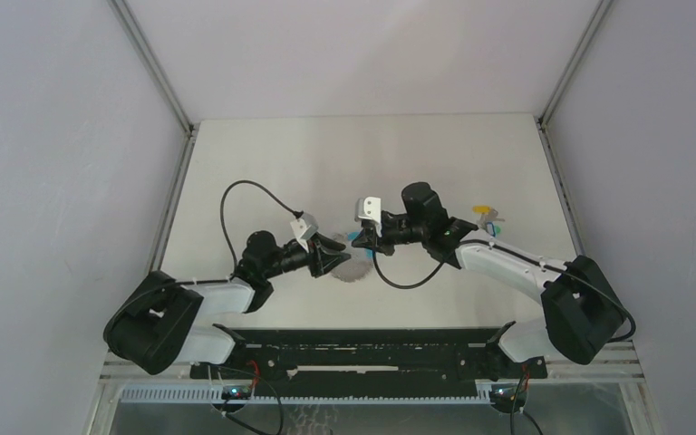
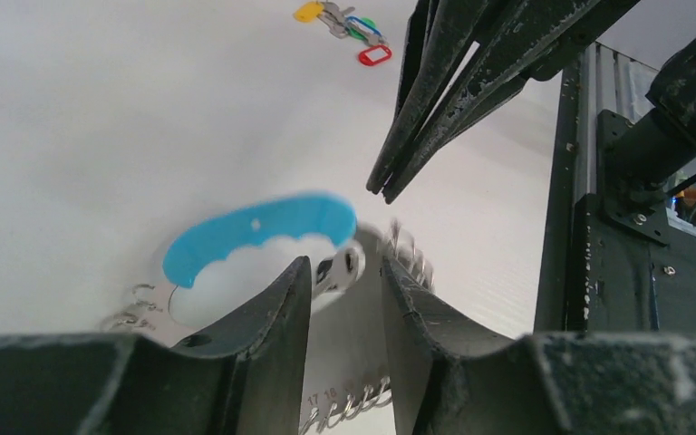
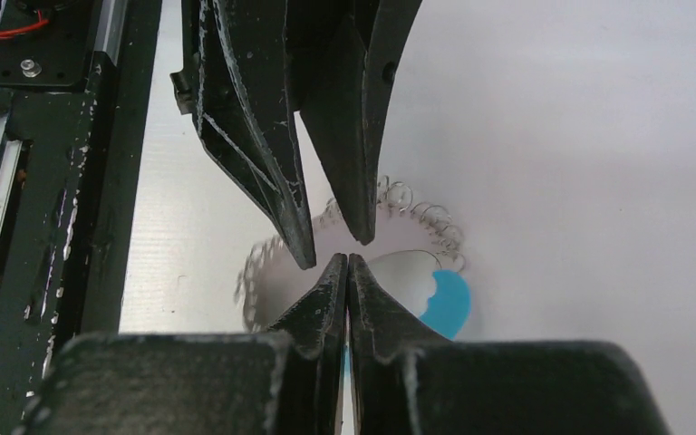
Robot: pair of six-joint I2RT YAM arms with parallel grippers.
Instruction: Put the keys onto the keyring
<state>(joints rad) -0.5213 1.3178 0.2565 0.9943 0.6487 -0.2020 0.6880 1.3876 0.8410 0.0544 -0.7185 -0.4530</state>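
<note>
The keyring (image 1: 353,270) lies flat on the white table, a chain loop (image 3: 426,217) with a blue curved segment (image 2: 263,231) and a white disc (image 2: 222,285). My left gripper (image 2: 344,263) hangs low over it, open, with nothing between its jaws. My right gripper (image 3: 346,258) is shut, tip to tip with the left one above the loop, and shows nothing in its grip. In the left wrist view its fingers (image 2: 417,136) come down from the upper right. The keys (image 1: 488,217) lie apart at the far right, with yellow (image 2: 308,11) and red (image 2: 374,56) tags.
A black rail (image 3: 54,181) runs along the table's near edge beside both grippers. A black cable (image 1: 236,195) loops up from the left arm, and another hangs under the right wrist (image 1: 399,281). Grey walls close in the table on three sides.
</note>
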